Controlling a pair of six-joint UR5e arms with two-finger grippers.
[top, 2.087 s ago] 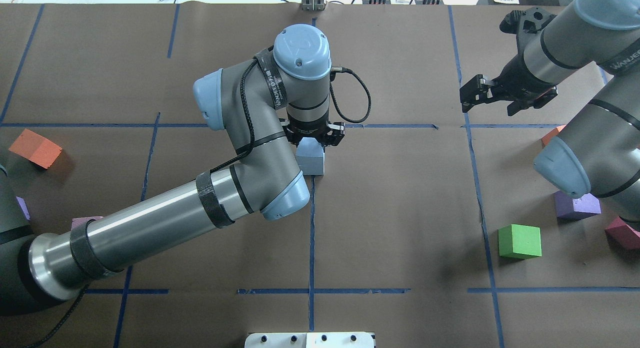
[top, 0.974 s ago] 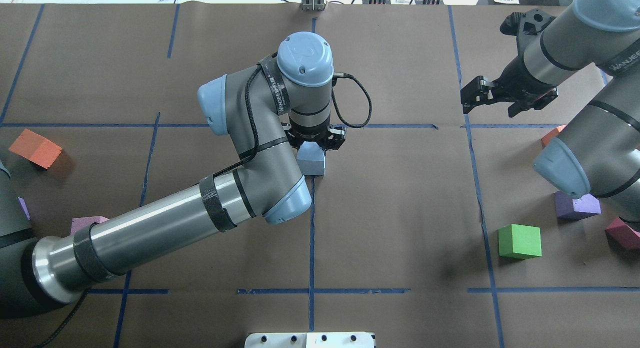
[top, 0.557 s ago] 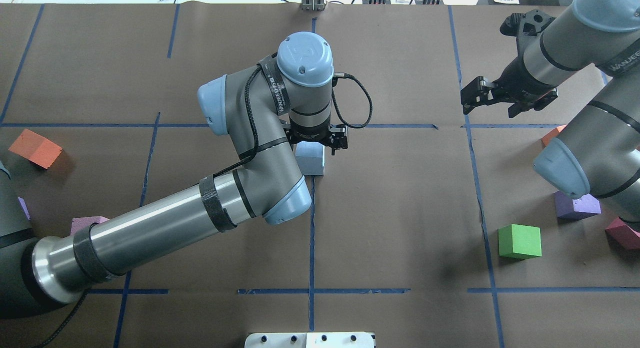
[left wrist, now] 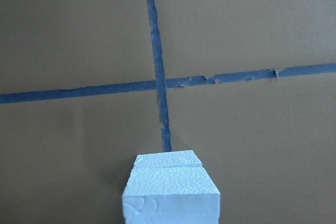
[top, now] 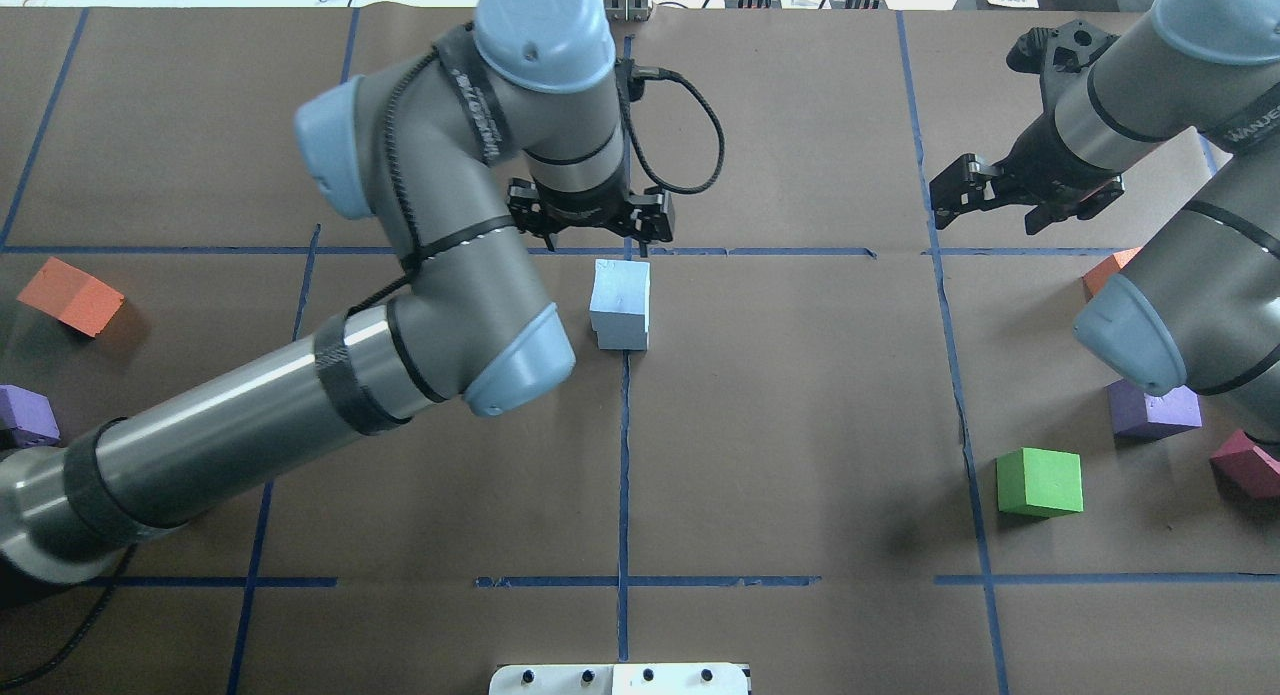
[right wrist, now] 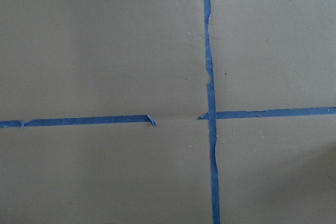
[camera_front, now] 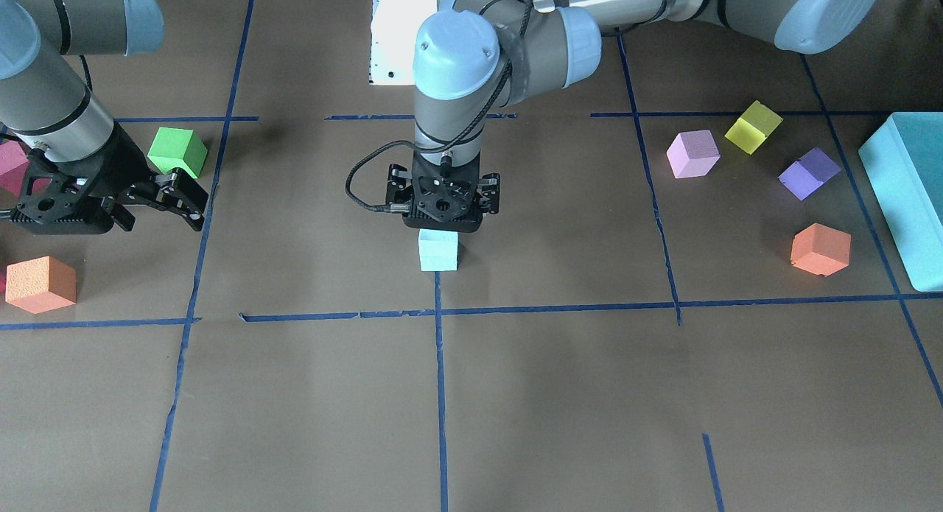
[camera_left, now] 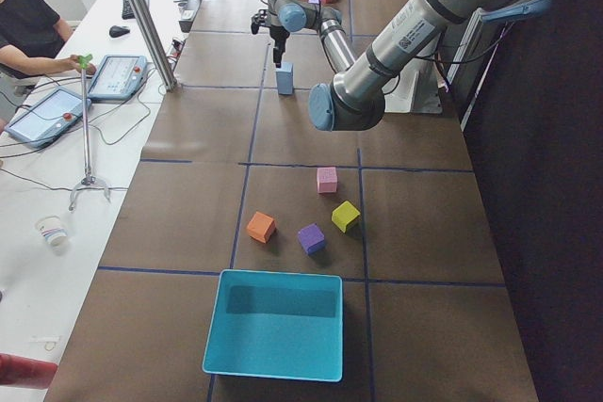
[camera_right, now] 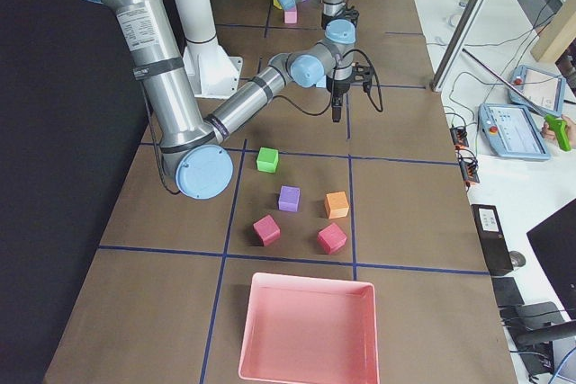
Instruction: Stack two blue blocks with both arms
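Observation:
Two pale blue blocks (top: 620, 315) stand stacked at the table's middle, on a blue tape line. They also show in the front view (camera_front: 438, 252) and at the bottom of the left wrist view (left wrist: 170, 192). My left gripper (top: 590, 225) hangs open and empty above the stack, clear of it; in the front view (camera_front: 440, 221) its body hides the stack's top. My right gripper (top: 945, 190) is open and empty, held above the table far to the right of the stack; it also shows in the front view (camera_front: 184, 201).
A green cube (top: 1040, 482), a purple cube (top: 1152, 410) and a maroon cube (top: 1245, 463) lie under my right arm. An orange cube (top: 70, 295) and a purple cube (top: 25, 413) lie at the left. A turquoise box (camera_front: 910, 195) stands at the left end.
My left gripper opened off the top blue block, then rose and drew back toward the far side. The stack stays in place. My right arm has barely moved.

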